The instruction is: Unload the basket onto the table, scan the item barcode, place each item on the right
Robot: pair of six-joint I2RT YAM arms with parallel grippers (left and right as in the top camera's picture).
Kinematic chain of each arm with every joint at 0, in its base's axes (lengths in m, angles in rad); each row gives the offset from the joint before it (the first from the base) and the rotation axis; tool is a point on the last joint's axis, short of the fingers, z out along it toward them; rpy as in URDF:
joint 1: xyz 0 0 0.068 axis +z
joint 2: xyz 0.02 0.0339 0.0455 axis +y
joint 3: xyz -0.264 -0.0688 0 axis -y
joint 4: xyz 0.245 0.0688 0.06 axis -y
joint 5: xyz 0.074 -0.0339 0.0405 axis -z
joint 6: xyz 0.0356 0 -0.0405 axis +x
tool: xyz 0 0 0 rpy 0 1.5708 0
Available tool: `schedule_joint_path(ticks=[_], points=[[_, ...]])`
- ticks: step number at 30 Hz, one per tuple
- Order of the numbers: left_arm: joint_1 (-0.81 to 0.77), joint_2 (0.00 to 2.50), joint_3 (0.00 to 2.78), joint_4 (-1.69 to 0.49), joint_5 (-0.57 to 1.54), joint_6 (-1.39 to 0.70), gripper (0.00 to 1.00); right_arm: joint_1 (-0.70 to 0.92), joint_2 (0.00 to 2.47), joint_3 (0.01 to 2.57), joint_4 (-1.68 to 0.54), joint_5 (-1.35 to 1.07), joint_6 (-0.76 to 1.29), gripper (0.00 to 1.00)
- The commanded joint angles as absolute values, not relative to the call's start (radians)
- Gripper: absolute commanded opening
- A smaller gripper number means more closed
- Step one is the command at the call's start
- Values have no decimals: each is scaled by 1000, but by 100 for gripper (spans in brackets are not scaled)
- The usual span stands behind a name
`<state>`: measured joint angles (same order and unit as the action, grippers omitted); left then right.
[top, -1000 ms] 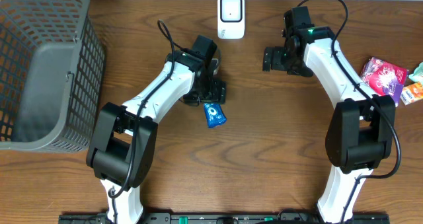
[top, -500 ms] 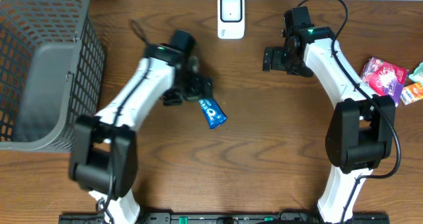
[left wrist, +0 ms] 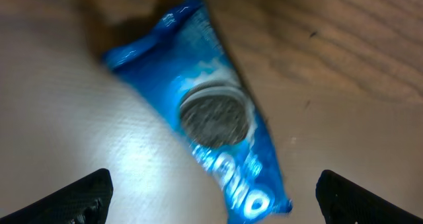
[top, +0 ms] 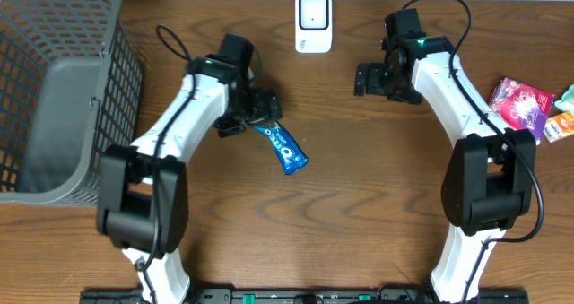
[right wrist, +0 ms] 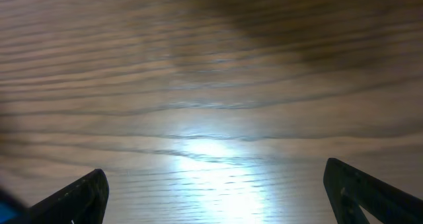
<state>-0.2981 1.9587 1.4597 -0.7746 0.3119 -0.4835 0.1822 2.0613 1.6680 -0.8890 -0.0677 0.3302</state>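
A blue Oreo packet (top: pixel 284 148) lies flat on the wooden table, slanting from upper left to lower right. My left gripper (top: pixel 254 118) hovers over its upper left end, open. In the left wrist view the packet (left wrist: pixel 213 118) lies blurred on the table between and beyond my spread fingertips (left wrist: pixel 86 194), touching neither, and the left gripper (left wrist: pixel 215 204) holds nothing. The white scanner (top: pixel 313 21) stands at the table's back edge. My right gripper (top: pixel 362 78) hangs right of the scanner, open and empty (right wrist: pixel 218 197) over bare wood.
A grey mesh basket (top: pixel 54 89) fills the left side of the table. At the far right edge lie a pink packet (top: pixel 520 102) and other small snack packets (top: pixel 560 125).
My left arm has swung left and back, off the blue packet, which now lies more exposed on the table. The right arm has not moved.
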Motion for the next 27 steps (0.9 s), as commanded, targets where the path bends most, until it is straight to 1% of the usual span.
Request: schedule_joint_path(ticks=[1, 5, 7, 8, 9, 10, 12, 14, 16, 17, 18, 22, 24, 27], points=[[-303, 2021, 1450, -733, 306, -541, 98, 197, 2047, 1666, -883, -170, 344, 99], [-283, 2083, 1450, -689, 306, -599, 99, 207, 2047, 1666, -896, -171, 344, 99], [-272, 2105, 1450, -663, 305, -595, 99, 210, 2047, 1666, -911, -171, 344, 99], [-267, 2111, 1450, -648, 306, -584, 98, 211, 2047, 1666, -918, -171, 344, 99], [-264, 2115, 1450, -633, 306, -572, 88, 212, 2047, 1666, -921, -171, 344, 99], [-263, 2116, 1450, -619, 307, -554, 82, 213, 2047, 1666, -921, -171, 344, 99], [-263, 2116, 1450, -582, 334, -501, 74, 213, 2047, 1666, -920, -171, 344, 99], [-265, 2116, 1450, -537, 412, -434, 61, 213, 2047, 1666, -920, -171, 344, 99], [-265, 2116, 1450, -501, 486, -389, 43, 215, 2047, 1666, -920, -171, 344, 99], [-265, 2116, 1450, -486, 509, -376, 36, 216, 2047, 1666, -921, -171, 344, 99], [-265, 2116, 1450, -467, 530, -365, 32, 220, 2047, 1666, -926, -174, 344, 99], [-264, 2115, 1457, -427, 546, -344, 31, 239, 2047, 1666, -936, -207, 344, 99], [-264, 2115, 1476, -424, 578, -342, 19, 251, 2047, 1666, -935, -223, 344, 99], [-263, 2107, 1515, -430, 672, -300, 19, 270, 2047, 1666, -927, -223, 344, 99]])
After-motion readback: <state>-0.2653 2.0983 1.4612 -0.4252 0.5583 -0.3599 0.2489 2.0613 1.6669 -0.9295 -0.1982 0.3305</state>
